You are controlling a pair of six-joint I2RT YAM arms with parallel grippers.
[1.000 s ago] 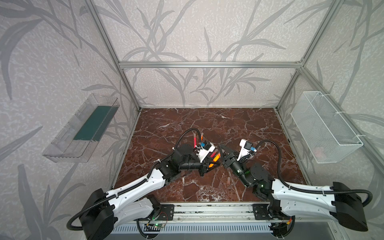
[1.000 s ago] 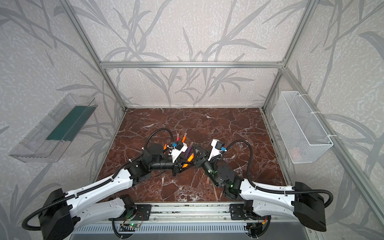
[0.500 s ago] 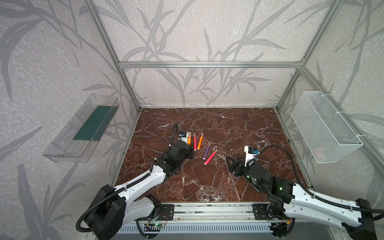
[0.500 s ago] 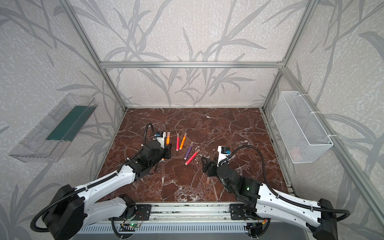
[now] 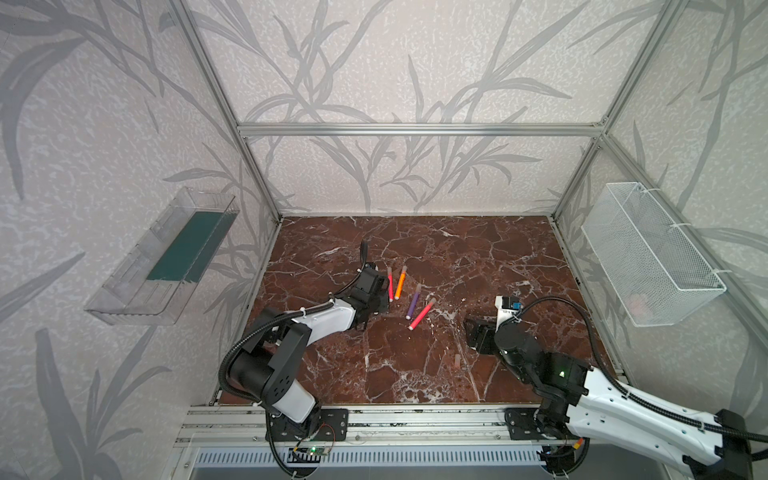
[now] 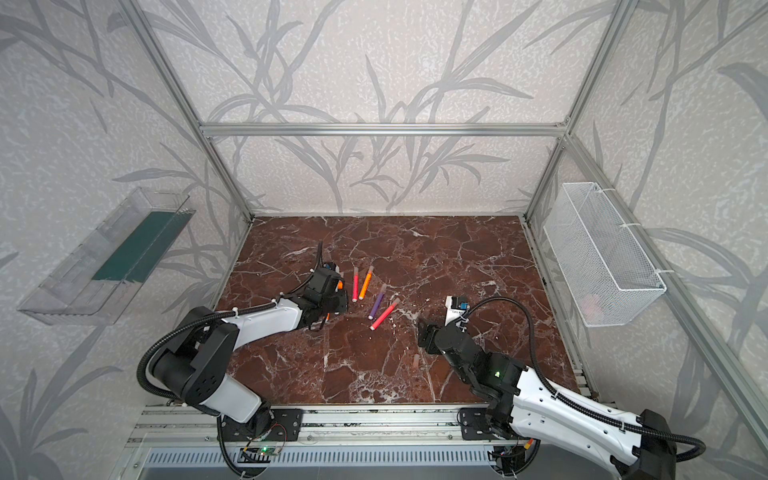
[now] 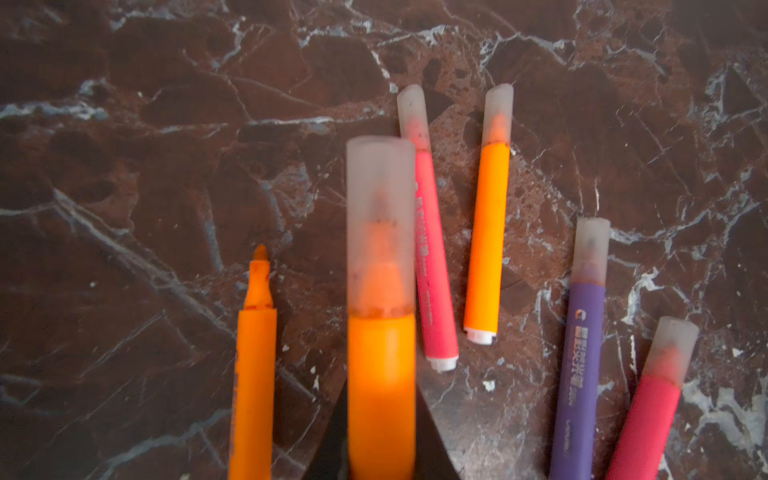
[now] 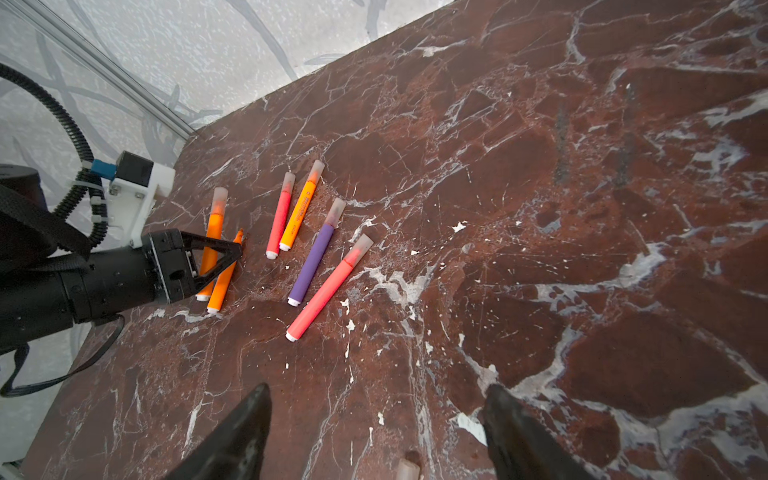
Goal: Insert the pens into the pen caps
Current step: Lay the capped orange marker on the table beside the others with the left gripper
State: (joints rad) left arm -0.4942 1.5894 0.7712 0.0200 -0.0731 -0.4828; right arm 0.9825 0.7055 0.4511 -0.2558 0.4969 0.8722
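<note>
Your left claw (image 8: 237,252), pinching a capped orange pen (image 8: 216,220), partly hides the bare pen (image 8: 223,286). Six pens (image 8: 313,257); one loose cap (image 5: 457,360) at their five o'clock; right claw (image 8: 376,395) spread.

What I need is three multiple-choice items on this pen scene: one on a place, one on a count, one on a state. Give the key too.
1. Where does the loose cap lie?
A. In the wire basket
B. On the table near the right gripper
C. On the clear shelf

2. How many pens lack a cap?
A. One
B. Three
C. Five

3. What is the left gripper doing?
A. Open, empty
B. Shut on a purple pen
C. Shut on a capped orange pen

Key: 1 B, the cap lies on the table just before the open right gripper. 2 A, only the uncapped orange pen shows a bare tip. 3 C, its fingers pinch the orange barrel in the left wrist view.
</note>
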